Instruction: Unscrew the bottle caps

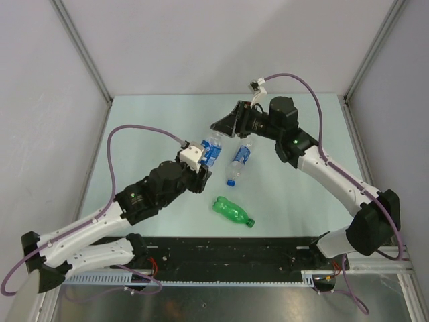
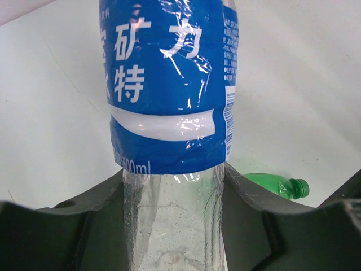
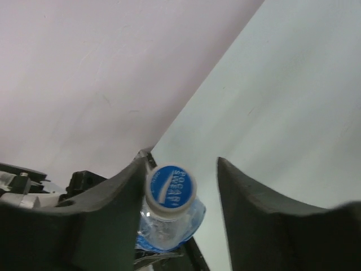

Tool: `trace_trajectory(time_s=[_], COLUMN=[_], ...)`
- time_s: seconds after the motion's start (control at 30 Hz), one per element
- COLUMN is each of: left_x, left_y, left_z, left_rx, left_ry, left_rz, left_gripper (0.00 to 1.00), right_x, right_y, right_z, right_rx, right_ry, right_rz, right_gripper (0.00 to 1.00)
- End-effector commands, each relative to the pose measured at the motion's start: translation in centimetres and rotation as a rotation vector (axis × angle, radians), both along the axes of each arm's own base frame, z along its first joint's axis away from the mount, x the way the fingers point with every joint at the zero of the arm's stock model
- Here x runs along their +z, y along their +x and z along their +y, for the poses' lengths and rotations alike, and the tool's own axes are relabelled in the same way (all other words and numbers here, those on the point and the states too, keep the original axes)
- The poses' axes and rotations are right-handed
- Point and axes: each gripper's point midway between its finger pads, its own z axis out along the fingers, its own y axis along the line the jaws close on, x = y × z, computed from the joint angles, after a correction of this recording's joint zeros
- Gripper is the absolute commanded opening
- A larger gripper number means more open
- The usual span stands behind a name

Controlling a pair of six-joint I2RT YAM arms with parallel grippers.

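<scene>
My left gripper (image 2: 174, 226) is shut on the clear lower body of a bottle (image 2: 172, 84) with a blue label, holding it above the table (image 1: 154, 127). The same bottle (image 1: 212, 151) shows in the top view at mid-table. Its blue-topped cap (image 3: 170, 187) sits between the fingers of my right gripper (image 3: 182, 164). The left finger (image 3: 121, 195) touches the cap, and a gap remains before the right finger (image 3: 248, 203). A second clear bottle (image 1: 238, 163) with a blue label lies on the table. A green bottle (image 1: 231, 210) with a green cap (image 1: 251, 223) lies nearer the arms.
The green bottle (image 2: 271, 183) also shows past the right side of the left gripper. Grey walls close the table at the back and on both sides. A black rail (image 1: 228, 251) with the arm bases runs along the near edge.
</scene>
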Motion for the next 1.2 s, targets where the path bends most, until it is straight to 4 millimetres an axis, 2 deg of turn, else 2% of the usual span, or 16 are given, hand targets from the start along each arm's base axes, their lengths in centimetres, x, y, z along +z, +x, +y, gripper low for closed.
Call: trace_trajectory(time_s=[0.0, 0.07, 0.13, 0.3, 0.47, 0.67, 0.93, 1.17], left_x=[2.5, 2.4, 2.3, 2.3, 2.6, 3.5, 5.2, 7.7], left_y=[0.4, 0.4, 0.4, 0.2, -0.6, -2.3, -5.8, -9.4], left_z=[-0.2, -0.2, -0.2, -0.1, -0.5, -1.7, -4.2, -5.8], left_rx=[0.010, 0.010, 0.010, 0.006, -0.040, -0.161, -0.403, -0.643], left_ry=[-0.027, -0.025, -0.024, -0.034, -0.064, -0.127, -0.229, -0.325], left_rz=[-0.056, -0.056, -0.054, -0.051, -0.048, -0.053, -0.062, -0.094], left_gripper=[0.00, 0.00, 0.00, 0.00, 0.00, 0.00, 0.00, 0.00], right_x=[3.5, 3.7, 3.9, 4.5, 5.6, 7.8, 10.3, 12.5], right_y=[-0.5, -0.7, -0.9, -1.6, -2.9, -5.3, -9.0, -12.0], right_z=[0.4, 0.3, 0.3, 0.1, -0.1, -0.7, -2.2, -4.4], right_rx=[0.045, 0.055, 0.065, 0.090, 0.141, 0.220, 0.288, 0.322], right_ry=[0.074, 0.081, 0.086, 0.087, 0.091, 0.112, 0.137, 0.157], right_rz=[-0.048, -0.047, -0.051, -0.079, -0.151, -0.284, -0.447, -0.591], right_gripper=[0.46, 0.31, 0.21, 0.09, 0.05, 0.01, 0.00, 0.00])
